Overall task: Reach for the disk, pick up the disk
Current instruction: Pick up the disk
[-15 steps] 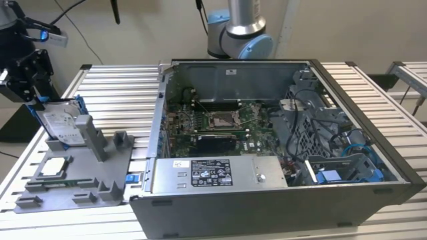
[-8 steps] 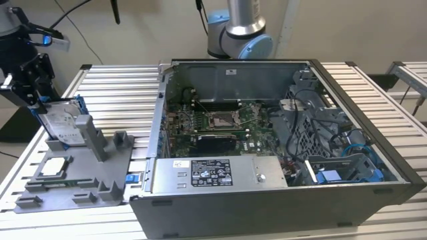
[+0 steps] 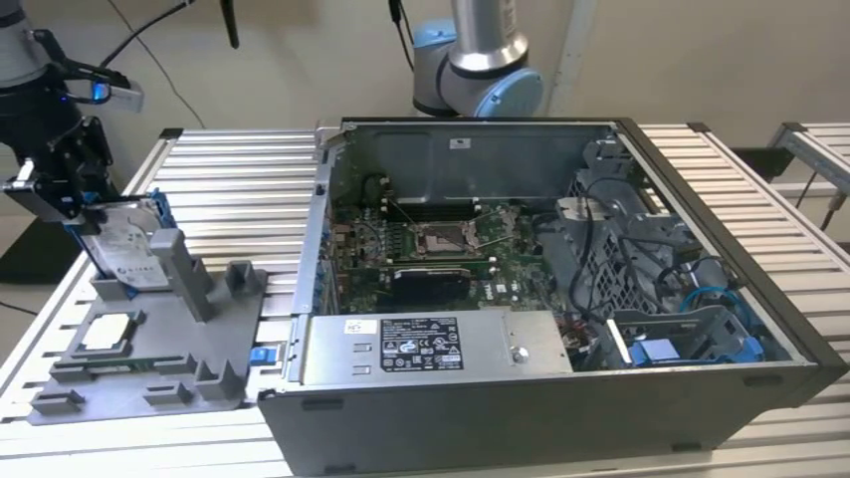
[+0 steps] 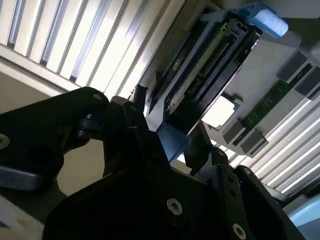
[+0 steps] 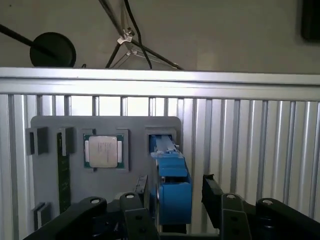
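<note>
Can see the disk (image 3: 126,249) standing on edge in a slot of the grey holder (image 3: 173,368), on the bench (image 3: 239,169) at the exterior view's left. In both wrist views, sits between the jaws of the gripper (image 5: 174,192), with a small gap on each side, so judged released, not clamped. Appears to be at the end of the reach; pick-up not yet done, not lifted out of the slot. Just beside, can see a square chip (image 5: 103,151) lying flat; well apart, an open computer case (image 3: 531,299).
</note>
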